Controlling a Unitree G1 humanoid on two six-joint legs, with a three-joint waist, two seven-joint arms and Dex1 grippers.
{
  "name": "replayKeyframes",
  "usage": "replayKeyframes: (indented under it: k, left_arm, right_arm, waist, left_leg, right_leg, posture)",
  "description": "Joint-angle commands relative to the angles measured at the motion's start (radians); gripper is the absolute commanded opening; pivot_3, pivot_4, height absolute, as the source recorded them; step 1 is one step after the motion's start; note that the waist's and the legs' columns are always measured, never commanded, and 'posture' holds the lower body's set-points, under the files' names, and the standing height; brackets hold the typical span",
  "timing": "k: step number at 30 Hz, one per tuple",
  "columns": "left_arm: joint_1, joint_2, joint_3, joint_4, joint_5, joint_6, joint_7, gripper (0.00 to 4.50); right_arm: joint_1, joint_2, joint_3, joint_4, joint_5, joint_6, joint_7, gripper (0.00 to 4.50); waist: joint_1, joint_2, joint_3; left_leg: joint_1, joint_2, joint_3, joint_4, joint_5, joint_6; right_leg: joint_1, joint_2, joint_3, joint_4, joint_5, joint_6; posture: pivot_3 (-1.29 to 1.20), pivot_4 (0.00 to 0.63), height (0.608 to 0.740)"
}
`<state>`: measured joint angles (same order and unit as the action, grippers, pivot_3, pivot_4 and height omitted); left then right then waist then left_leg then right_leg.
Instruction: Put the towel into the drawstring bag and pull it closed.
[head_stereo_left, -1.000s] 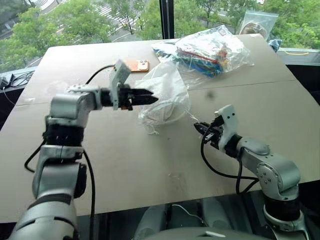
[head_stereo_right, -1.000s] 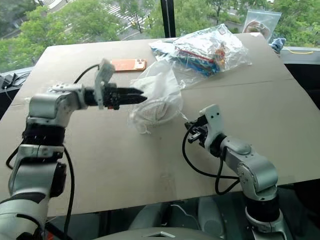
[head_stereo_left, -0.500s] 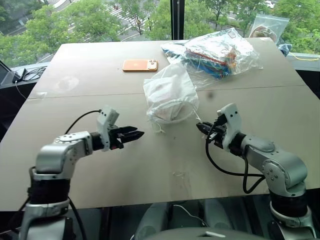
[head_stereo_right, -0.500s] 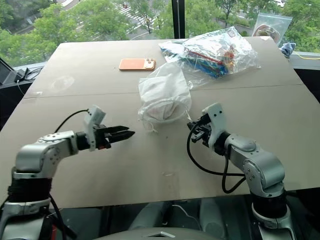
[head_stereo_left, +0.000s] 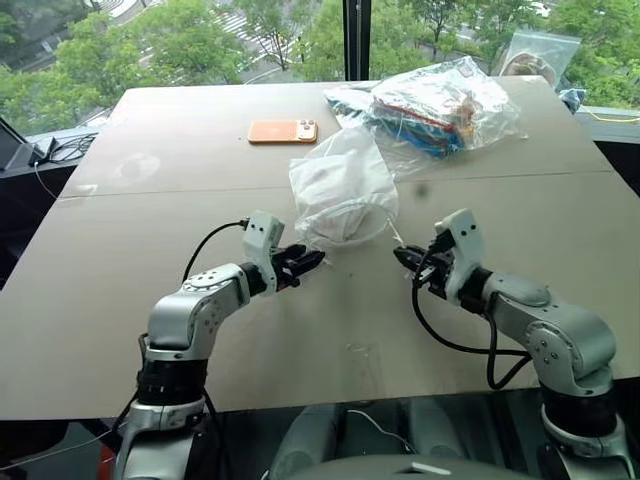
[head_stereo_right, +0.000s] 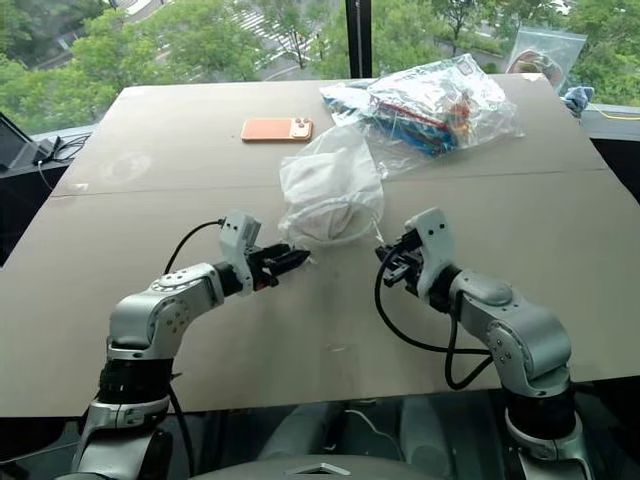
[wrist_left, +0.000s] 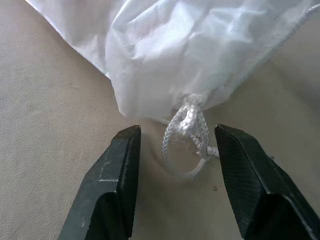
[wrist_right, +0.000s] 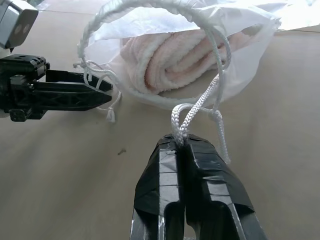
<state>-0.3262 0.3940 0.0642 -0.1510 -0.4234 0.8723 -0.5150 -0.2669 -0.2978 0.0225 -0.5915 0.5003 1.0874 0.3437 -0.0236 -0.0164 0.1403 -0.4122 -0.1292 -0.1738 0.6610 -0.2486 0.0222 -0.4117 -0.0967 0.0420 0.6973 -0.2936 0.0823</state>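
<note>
The left tool (wrist_left: 175, 150) is held parted around a cord loop (wrist_left: 186, 140); the right tool (wrist_right: 187, 145) is clamped on another cord (wrist_right: 200, 107) of the towel-filled drawstring bag (head_stereo_left: 340, 190).

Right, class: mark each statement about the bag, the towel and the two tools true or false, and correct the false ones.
1. The towel lies inside the drawstring bag. True.
2. The right tool is shut on a cord loop. True.
3. The left tool is clamped shut on the bag's fabric. False: its fingers stand apart, either side of a knotted cord at the bag's corner.
4. The orange phone lies under the bag. False: it lies apart, farther back on the table.
5. The clear plastic bag of colourful items sits behind the drawstring bag. True.
</note>
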Motion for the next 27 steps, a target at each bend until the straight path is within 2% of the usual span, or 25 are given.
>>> replayKeyframes:
  k: [1, 2, 3, 5, 9, 13, 17, 27]
  left_arm:
    - [-0.011, -0.025, -0.033, 0.029, 0.068, -0.036, 0.08, 0.72]
    - [-0.011, -0.025, -0.034, 0.04, 0.086, -0.051, 0.094, 0.21]
    - [-0.011, -0.028, -0.024, 0.054, 0.095, -0.066, 0.105, 0.07]
    - [-0.016, -0.04, 0.008, 0.075, 0.103, -0.098, 0.134, 0.07]
    - [-0.089, -0.064, 0.111, 0.141, 0.14, -0.286, 0.251, 0.07]
    - [-0.151, -0.013, 0.132, 0.232, 0.248, -0.485, 0.331, 0.07]
    - [-0.289, 0.067, 0.171, 0.347, 0.335, -0.685, 0.408, 0.07]
    - [-0.569, 0.132, 0.174, 0.588, 0.34, -0.787, 0.421, 0.07]
  right_arm:
    - [-0.002, 0.002, -0.01, -0.052, 0.02, -0.007, -0.011, 0.0]
    - [-0.001, 0.002, -0.012, -0.053, 0.021, -0.008, -0.015, 0.0]
    - [-0.001, 0.002, -0.021, -0.051, 0.019, -0.013, -0.022, 0.0]
    - [-0.005, 0.007, -0.04, -0.043, 0.012, -0.026, -0.042, 0.0]
    - [-0.051, 0.028, -0.105, 0.026, -0.055, -0.089, -0.139, 0.0]
    - [-0.101, 0.038, -0.166, 0.082, -0.126, -0.142, -0.234, 0.0]
    - [-0.131, -0.026, -0.188, 0.099, -0.238, -0.183, -0.31, 0.0]
    - [-0.204, -0.096, -0.31, 0.144, -0.3, -0.199, -0.375, 0.0]
  waist:
    - [0.011, 0.0, 0.0]
    - [0.012, 0.0, -0.001]
    - [0.013, 0.0, -0.001]
    - [0.014, 0.001, -0.001]
    - [0.012, 0.0, 0.0]
    - [0.008, -0.001, 0.0]
    - [0.011, -0.001, 0.0]
    - [-0.005, -0.001, 0.001]
  left_leg:
    - [0.0, 0.0, 0.0, 0.0, 0.0, 0.0]
    - [0.001, 0.0, 0.0, 0.0, 0.0, 0.0]
    - [0.001, 0.0, 0.0, 0.0, 0.0, 0.0]
    - [0.002, 0.0, 0.0, 0.0, 0.0, 0.0]
    - [0.013, 0.0, 0.0, -0.003, 0.0, 0.0]
    - [0.015, 0.001, 0.001, -0.007, 0.0, 0.0]
    - [0.011, 0.001, 0.002, -0.007, 0.0, 0.0]
    - [0.006, 0.0, 0.003, -0.007, 0.0, 0.0]
  right_leg:
    - [0.0, 0.0, 0.0, 0.0, 0.0, 0.0]
    - [0.001, 0.0, 0.0, 0.0, 0.0, 0.0]
    - [0.001, 0.0, 0.0, 0.0, 0.0, 0.0]
    - [0.003, 0.0, 0.0, 0.0, 0.0, 0.0]
    - [0.012, 0.0, 0.0, -0.001, 0.0, 0.0]
    - [0.013, 0.001, 0.001, -0.002, 0.001, -0.001]
    - [0.01, 0.0, 0.001, -0.004, 0.001, -0.001]
    - [0.004, 0.0, 0.002, -0.002, 0.001, -0.001]
  posture:
    - [0.0, 0.15, 0.74]
    - [0.0, 0.15, 0.74]
    - [0.0, 0.15, 0.74]
    - [0.0, 0.15, 0.74]
    - [0.0, 0.15, 0.74]
    - [0.0, 0.15, 0.74]
    - [0.0, 0.15, 0.74]
    - [0.0, 0.15, 0.74]
